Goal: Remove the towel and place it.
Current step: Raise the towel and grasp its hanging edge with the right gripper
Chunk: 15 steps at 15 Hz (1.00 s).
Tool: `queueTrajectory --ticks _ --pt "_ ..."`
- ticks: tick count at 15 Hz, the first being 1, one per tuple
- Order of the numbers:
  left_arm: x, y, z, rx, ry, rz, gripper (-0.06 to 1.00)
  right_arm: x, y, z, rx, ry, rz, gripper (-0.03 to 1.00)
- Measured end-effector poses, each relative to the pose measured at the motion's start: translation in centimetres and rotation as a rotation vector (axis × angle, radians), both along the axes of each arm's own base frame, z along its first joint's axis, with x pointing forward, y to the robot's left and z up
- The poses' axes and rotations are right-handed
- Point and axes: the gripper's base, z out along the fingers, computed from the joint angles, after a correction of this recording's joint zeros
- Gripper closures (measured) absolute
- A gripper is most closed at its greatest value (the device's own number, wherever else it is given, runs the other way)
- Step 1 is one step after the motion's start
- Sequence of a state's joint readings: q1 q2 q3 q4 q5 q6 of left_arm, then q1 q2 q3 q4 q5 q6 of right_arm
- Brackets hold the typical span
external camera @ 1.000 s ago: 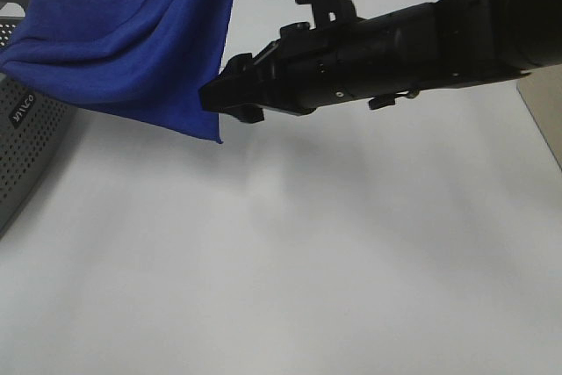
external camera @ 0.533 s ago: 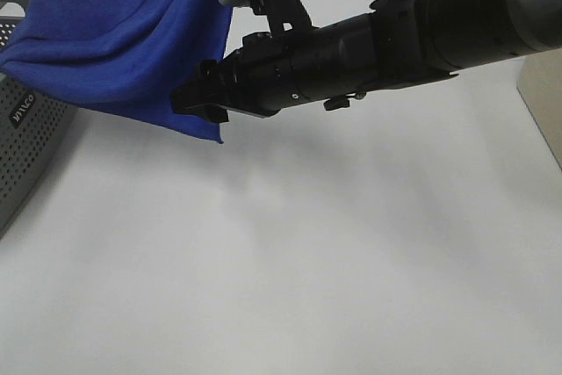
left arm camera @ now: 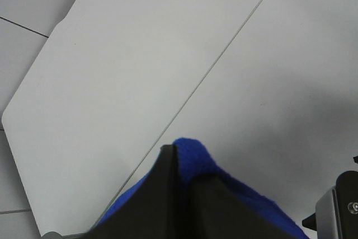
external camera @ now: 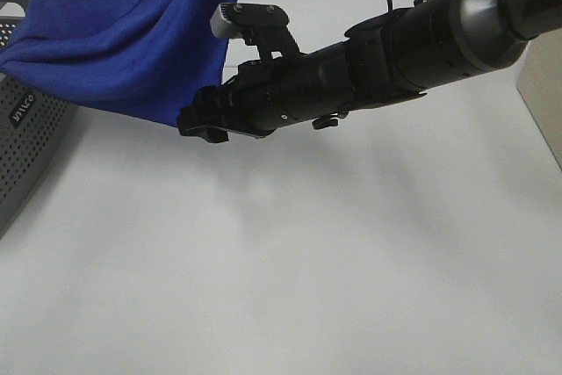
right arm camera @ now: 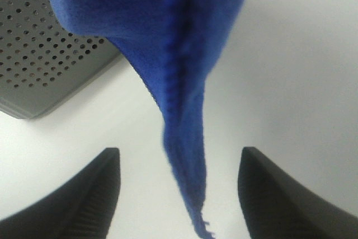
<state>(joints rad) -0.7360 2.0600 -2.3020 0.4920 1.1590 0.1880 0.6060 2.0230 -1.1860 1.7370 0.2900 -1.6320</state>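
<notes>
The deep blue towel [external camera: 132, 41] hangs in the air above the table's far left, one edge draped over the grey basket [external camera: 22, 138]. My left gripper [left arm camera: 174, 158] is shut on the towel's top fold [left arm camera: 193, 155]; it is out of the exterior high view. My right gripper [external camera: 200, 120] reaches across from the right to the towel's lowest hanging corner. In the right wrist view the gripper [right arm camera: 179, 155] is open, with the towel's corner [right arm camera: 184, 138] hanging between its two fingers [right arm camera: 103, 186] and touching neither.
The perforated grey basket [right arm camera: 47, 54] stands at the table's left edge, just behind the towel. The white table [external camera: 290, 270] stretches in front and to the right. A beige surface [external camera: 544, 111] lies at the right edge.
My right arm has moved left and slightly down, bringing its open fingers around the towel's lowest corner, which it now covers. The towel and the left gripper's hold have hardly moved.
</notes>
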Motion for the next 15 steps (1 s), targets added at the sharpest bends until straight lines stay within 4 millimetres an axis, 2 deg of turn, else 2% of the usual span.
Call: queueTrajectory --ticks 2,4,5,7,11,15 --pt "0.0 0.0 0.0 -0.004 0.003 -0.001 0.94 0.1 0.1 0.2 0.005 -0.006 -0.001 0.45" --pt "-0.1 -0.1 -0.1 -0.017 0.013 -0.004 0.94 0.4 0.3 0.6 0.013 -0.017 -0.001 0.64" --pt "-0.1 -0.1 -0.1 -0.017 0.013 -0.004 0.94 0.4 0.3 0.6 0.013 -0.017 -0.001 0.69" --pt "-0.1 -0.1 -0.1 -0.025 0.014 0.002 0.94 0.3 0.2 0.6 0.019 -0.004 -0.011 0.92" --pt "-0.1 -0.1 -0.1 -0.030 0.017 0.012 0.94 -0.8 -1.5 2.2 -0.034 0.013 0.006 0.95" --pt "-0.3 -0.4 -0.3 -0.087 0.057 0.010 0.94 0.0 -6.9 3.8 -0.069 0.215 -0.044 0.95"
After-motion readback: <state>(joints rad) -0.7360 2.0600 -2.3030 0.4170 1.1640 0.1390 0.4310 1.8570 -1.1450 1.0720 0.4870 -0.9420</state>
